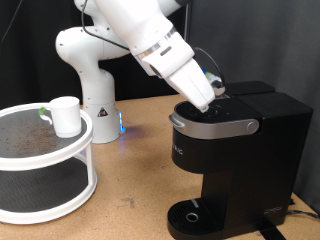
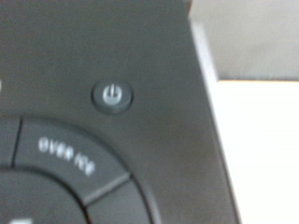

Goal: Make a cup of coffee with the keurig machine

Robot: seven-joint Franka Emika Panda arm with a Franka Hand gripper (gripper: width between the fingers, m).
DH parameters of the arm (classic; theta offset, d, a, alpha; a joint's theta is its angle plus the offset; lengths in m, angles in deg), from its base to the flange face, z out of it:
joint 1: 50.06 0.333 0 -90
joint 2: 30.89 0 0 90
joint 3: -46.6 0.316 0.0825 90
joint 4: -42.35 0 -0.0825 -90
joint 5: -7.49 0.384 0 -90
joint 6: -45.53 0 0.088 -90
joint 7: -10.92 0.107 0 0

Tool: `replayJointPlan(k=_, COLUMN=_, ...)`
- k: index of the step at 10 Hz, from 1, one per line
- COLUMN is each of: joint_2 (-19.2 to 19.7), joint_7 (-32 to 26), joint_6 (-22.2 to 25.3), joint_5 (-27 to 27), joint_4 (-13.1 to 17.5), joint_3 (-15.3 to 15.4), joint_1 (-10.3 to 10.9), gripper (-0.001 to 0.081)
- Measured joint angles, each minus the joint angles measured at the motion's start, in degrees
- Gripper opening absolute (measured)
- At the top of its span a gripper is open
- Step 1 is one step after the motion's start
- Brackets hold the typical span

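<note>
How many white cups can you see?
1. The small plain white cylindrical cup stands on the top shelf of the round white two-tier rack, at the exterior view's left, apart from the large black boxy coffee machine. Others may be hidden.

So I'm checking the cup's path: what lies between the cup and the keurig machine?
In the exterior view, the arm's white base and bare wooden table lie between the cup and the keurig machine.
</note>
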Motion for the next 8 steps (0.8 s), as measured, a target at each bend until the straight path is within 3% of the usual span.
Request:
replayJointPlan(k=2, joint_2=-0.28, joint_7=-0.25, joint_6=6.99, joint_5=1.05, joint_4=2.19, joint_3=-1.49, joint_1=-0.38, gripper=0.0003)
replayJointPlan(k=3, joint_2=-0.24, joint_7=-0.20, joint_6=5.87, joint_5=0.95, joint_4=1.92, joint_3=-1.39, joint_1=-0.36, gripper=0.0003)
replayJointPlan(k=6, joint_2=-2.06, joint_7=-2.47, joint_6=1.47, joint_5=3.25, joint_4=-2.24, joint_3=-1.68, joint_1=-0.36, gripper=0.0003)
replayJointPlan(k=8, joint_2=-5.15, joint_7=-4.96, joint_6=6.52, joint_5=3.36, joint_4=-5.06, joint_3=-3.46, joint_1=-1.04, gripper=0.0003)
